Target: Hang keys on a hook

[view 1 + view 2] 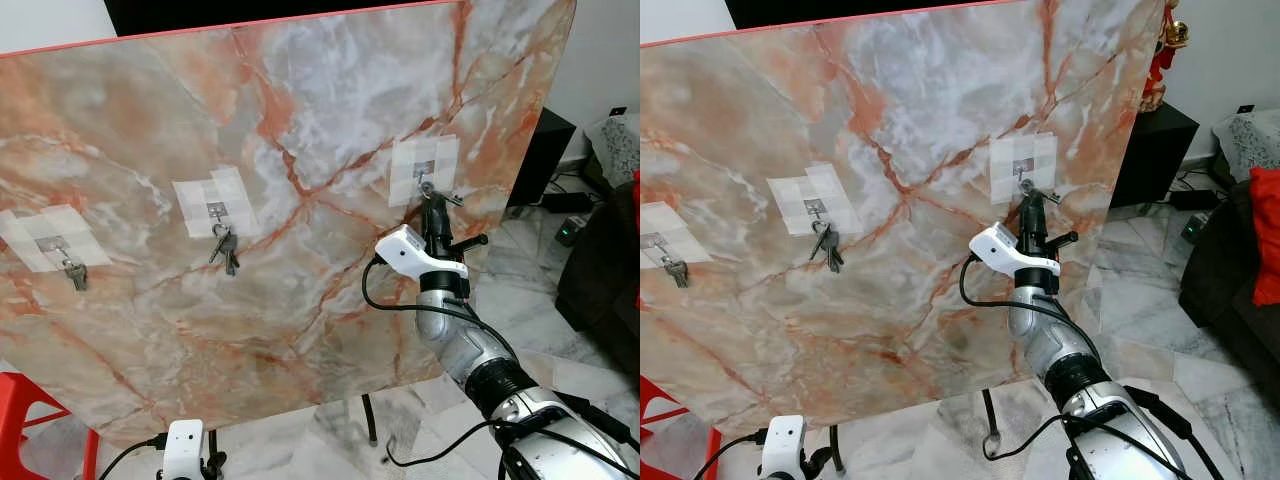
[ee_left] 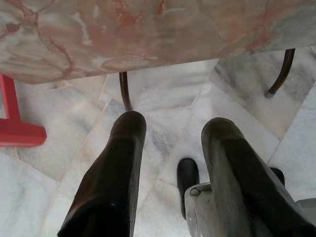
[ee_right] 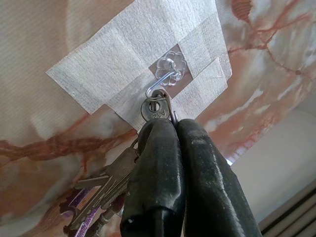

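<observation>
A large marble-patterned board (image 1: 300, 200) is seen tilted upright on thin dark legs over a pale marble floor (image 1: 1140, 310). Three small metal hooks are fixed to it, each under crossed strips of white tape.

The right pincer (image 1: 431, 206) is raised against the board at the right hook (image 3: 163, 81). Its two black fingers (image 3: 163, 163) are pressed together, pinching a bunch of keys (image 3: 106, 190) just below the key ring (image 3: 160, 106). In the right wrist view the ring is seen touching the hook's lower end; whether it is fully looped over the hook cannot be told. The keys themselves hang beside the fingers, close to the board, one with a purple part at its head.

On the middle hook (image 1: 218, 212) another bunch of keys (image 1: 226, 250) is hung, and on the left hook (image 1: 58, 243) a small bunch of keys is hung.

The left pincer (image 2: 173, 143) is held low below the board's bottom edge, its fingers spread apart with nothing between them, pointed at the floor. A red stool (image 1: 25, 420) is seen at the lower left of the board, and a dark cabinet (image 1: 540, 155) stands behind its right edge.
</observation>
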### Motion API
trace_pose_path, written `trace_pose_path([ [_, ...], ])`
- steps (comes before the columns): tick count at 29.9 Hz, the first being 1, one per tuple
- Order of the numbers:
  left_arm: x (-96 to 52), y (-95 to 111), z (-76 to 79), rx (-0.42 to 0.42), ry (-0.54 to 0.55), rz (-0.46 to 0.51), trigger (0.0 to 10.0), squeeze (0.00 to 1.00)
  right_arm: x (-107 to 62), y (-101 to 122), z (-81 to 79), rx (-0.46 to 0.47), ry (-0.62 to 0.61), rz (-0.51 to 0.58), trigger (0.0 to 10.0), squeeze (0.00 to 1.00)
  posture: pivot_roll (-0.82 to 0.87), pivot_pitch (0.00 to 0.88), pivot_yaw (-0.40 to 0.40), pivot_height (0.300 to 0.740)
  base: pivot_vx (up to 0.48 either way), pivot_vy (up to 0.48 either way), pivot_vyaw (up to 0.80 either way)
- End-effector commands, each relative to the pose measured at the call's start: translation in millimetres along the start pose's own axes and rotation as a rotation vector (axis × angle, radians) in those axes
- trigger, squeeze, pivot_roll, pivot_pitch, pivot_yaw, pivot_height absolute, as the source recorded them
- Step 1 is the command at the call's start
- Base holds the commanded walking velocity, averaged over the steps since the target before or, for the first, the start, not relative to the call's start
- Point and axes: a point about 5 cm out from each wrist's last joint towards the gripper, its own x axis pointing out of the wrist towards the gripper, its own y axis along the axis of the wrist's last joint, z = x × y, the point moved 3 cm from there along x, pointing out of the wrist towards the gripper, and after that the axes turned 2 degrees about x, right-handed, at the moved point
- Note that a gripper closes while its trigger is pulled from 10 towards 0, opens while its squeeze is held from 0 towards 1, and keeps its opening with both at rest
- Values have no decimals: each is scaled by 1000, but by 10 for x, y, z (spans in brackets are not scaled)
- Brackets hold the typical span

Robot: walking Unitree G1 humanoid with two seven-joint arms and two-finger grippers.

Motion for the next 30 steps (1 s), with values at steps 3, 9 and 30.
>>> trace_pose_path([
  [3,-9,-24,-40,5,9,-10,10000,0,31,28,9,1,2,4,10000,0,-29,1,45,740,0,0,0],
  [9,-9,-21,-43,7,10,-9,10000,0,38,28,6,14,8,-1,10000,1000,-30,1,45,740,0,0,0],
  [30,-7,-17,-39,11,2,-11,10000,0,-216,83,-345,181,273,-13,10000,447,-36,3,48,740,0,0,0],
])
